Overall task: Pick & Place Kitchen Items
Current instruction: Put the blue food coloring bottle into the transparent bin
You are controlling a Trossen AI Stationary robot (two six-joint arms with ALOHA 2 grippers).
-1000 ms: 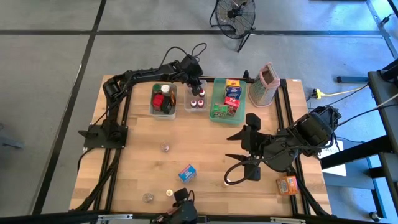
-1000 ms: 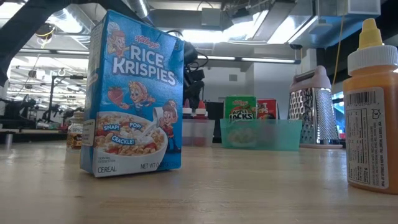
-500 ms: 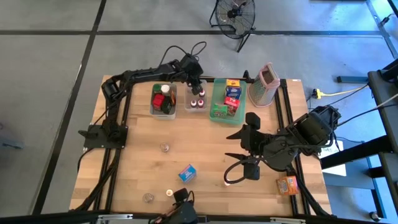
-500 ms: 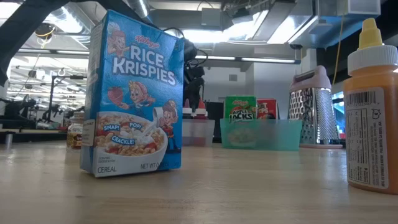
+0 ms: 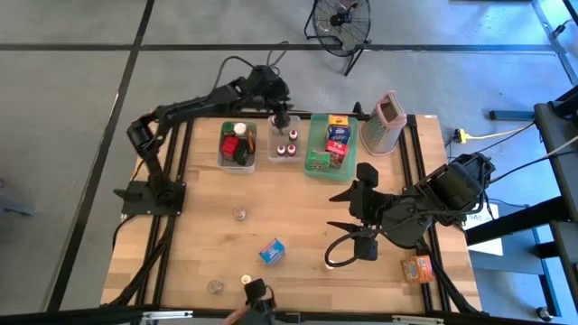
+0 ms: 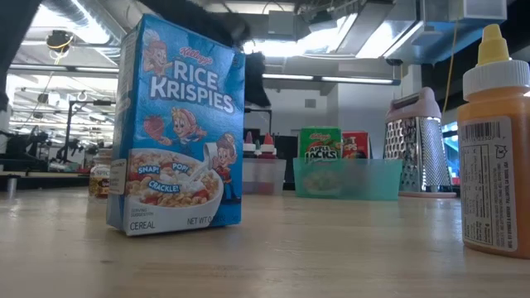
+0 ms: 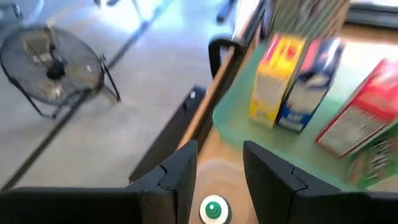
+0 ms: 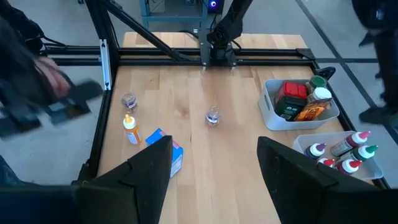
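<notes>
Left gripper [image 5: 284, 116]: held up over the far end of the small clear bin [image 5: 287, 143], near the far edge of the table [image 5: 199, 253]. Its two fingers [image 7: 177, 180] are seen a little apart with nothing between them, so it is let go. A green-capped bottle [image 7: 213, 210] is seen right below the gap.

Right gripper [image 5: 348, 212]: held over the right half of the table, in front of the green tray [image 5: 316, 135]. Its fingers [image 8: 146, 171] are spread wide and nothing is held.

Small clear bin: little bottles [image 5: 287, 150] with red and green caps are stood up inside it.

Bigger clear bin [image 5: 237, 143]: set just left of the small one. A red box, a green cap and an orange bottle are packed in it.

Green tray: small food boxes [image 5: 338, 134] in yellow, blue, red and green are stood in it.

Box grater [image 5: 386, 122]: stood just right of the green tray.

Blue cereal box [image 5: 272, 250]: left on the bare table, near the front.

Orange bottle [image 5: 246, 281]: stood near the front edge.

Round jars: one [image 5: 239, 214] is found mid-table, another [image 5: 214, 287] by the front edge.

Orange box [image 5: 417, 268]: laid at the front right corner.
</notes>
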